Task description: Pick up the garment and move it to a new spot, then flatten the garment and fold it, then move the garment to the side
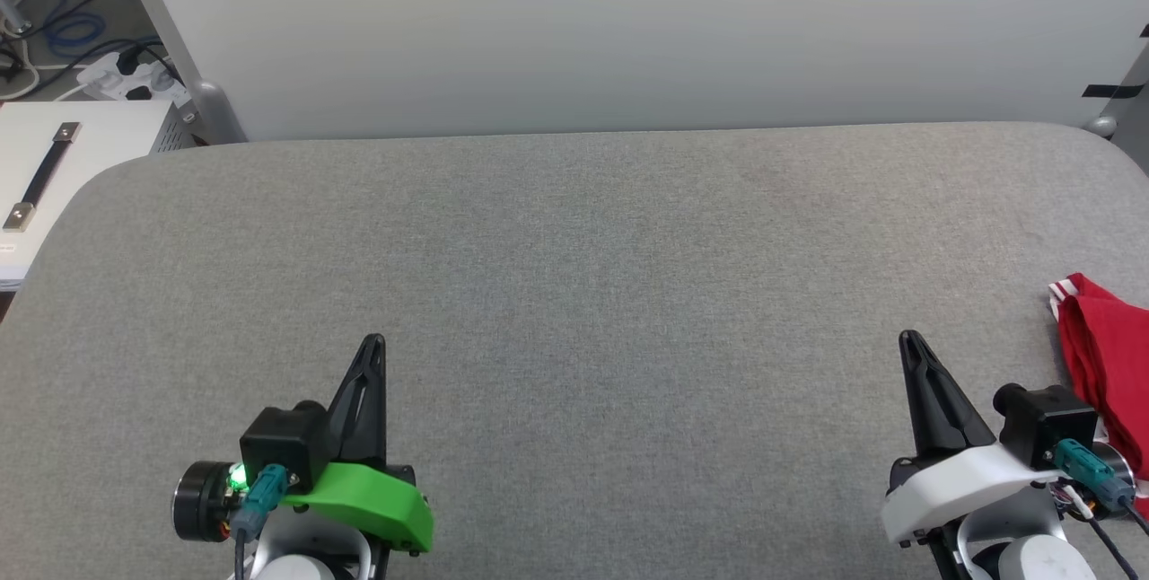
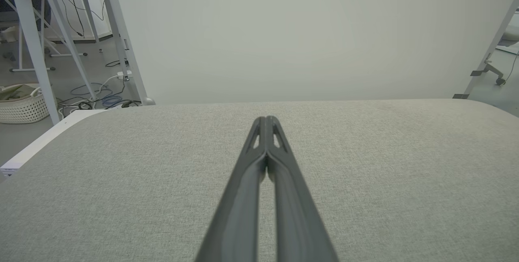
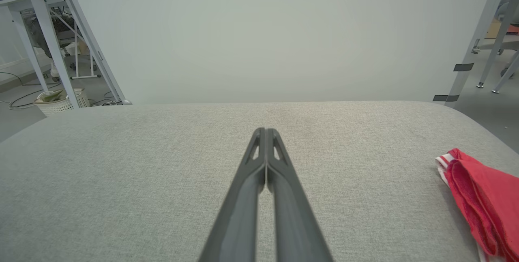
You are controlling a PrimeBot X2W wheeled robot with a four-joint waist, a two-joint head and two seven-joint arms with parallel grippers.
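Both the left gripper (image 1: 372, 351) and the right gripper (image 1: 913, 348) are hovering with fingers clenched on nothing, while the red jersey (image 1: 1109, 355) is lying folded at the right edge of the table (image 1: 574, 248), looking light and limp, probably best pinched at its striped trim (image 1: 1061, 294).

My tally: one garment, two grippers, one table

I count one red garment (image 1: 1109, 355), one grey padded table (image 1: 574, 293) and two grippers, the left gripper (image 1: 375, 342) and the right gripper (image 1: 908, 338), each with two dark fingers (image 2: 243, 197), four in all. Off the table I count one white cabinet (image 1: 81, 158), one power strip (image 1: 121, 77) and one white basket (image 2: 18, 108).
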